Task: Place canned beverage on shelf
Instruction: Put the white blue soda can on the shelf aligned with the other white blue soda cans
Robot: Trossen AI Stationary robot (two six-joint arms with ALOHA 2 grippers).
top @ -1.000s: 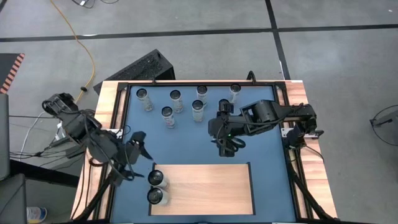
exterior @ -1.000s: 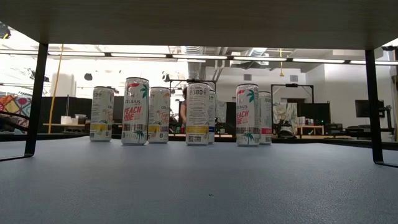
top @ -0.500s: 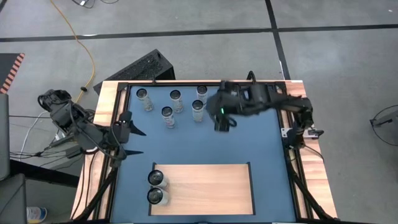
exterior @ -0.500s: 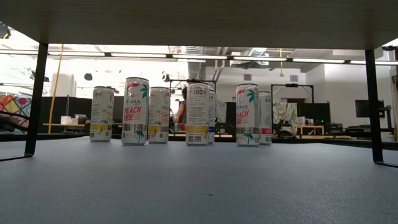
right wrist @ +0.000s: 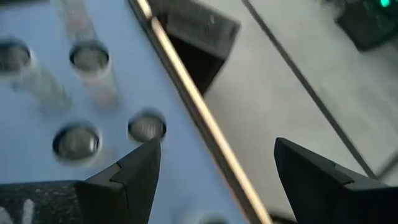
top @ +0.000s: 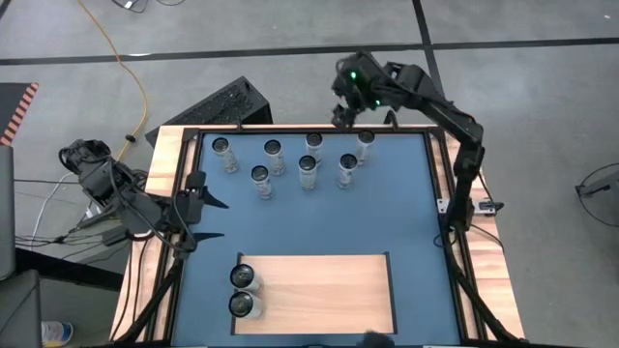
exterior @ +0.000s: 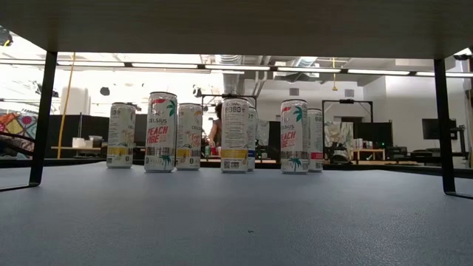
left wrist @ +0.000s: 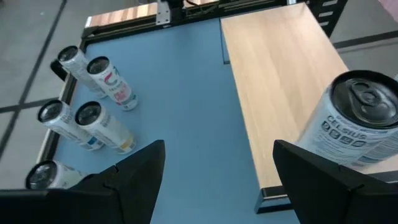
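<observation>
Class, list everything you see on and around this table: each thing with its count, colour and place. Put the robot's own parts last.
Cans standing on the blue surface: seven, pale with black tops, clustered at the far end, e.g..
Cans on the shelf: two, black tops, one behind the other at its left edge.
Shelf: one, pale wood grain, near end of the table.
Wooden side strips: two, light brown, along both table sides.
Cable: one, yellow, on the floor beyond the table.
Left gripper: dark, jaws open and empty, at the table's left edge.
Right gripper: dark, jaws open and empty, above the far edge.
</observation>
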